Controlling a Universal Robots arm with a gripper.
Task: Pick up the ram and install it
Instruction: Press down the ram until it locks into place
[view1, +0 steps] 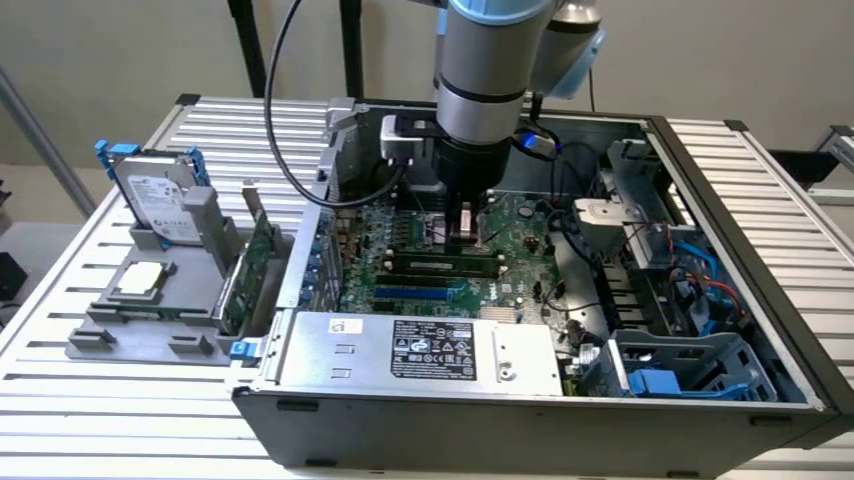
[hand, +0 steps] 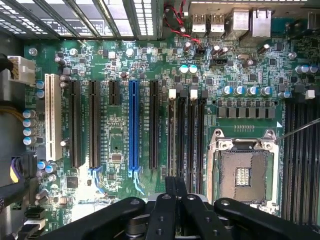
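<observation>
We see the slatted desk (view1: 80, 400) carrying an open computer case (view1: 534, 420). The arm (view1: 487, 60) reaches straight down into the case, over the motherboard (hand: 115, 145).

- **Task object.** The ram (view1: 447, 265) is the narrow green stick lying along the black slots at mid-board, just nearer than the claw (view1: 463, 222). It sits farther back than the blue slot (view1: 420, 293). We cannot tell whether it is fully seated.
- **Claw.** In the wrist view the claw (hand: 175, 187) has its fingers (hand: 170, 192) drawn together, and nothing visible is pinched between them.
- **Step in hand.** We judge that the pick-up is done and the installing is under way, with the stick at its slot and the claw poised beside it.
- **What seating calls for.** In our judgement, seating needs a straight downward push spread evenly along the stick's top edge, until the white latches (hand: 172, 93) close.
- **Edges and room.**
  - The power supply (view1: 427, 350) walls off the near side.
  - Loose cables (view1: 567, 230) crowd the exterior view's right.
  - The open socket (hand: 245, 175) lies close to the slots and should not be touched.
  - Clear room lies mainly upward.
- **Off the board.** A hard drive (view1: 160, 205) and an expansion card (view1: 260, 265) stand on the desk, close together at the exterior view's left.
</observation>
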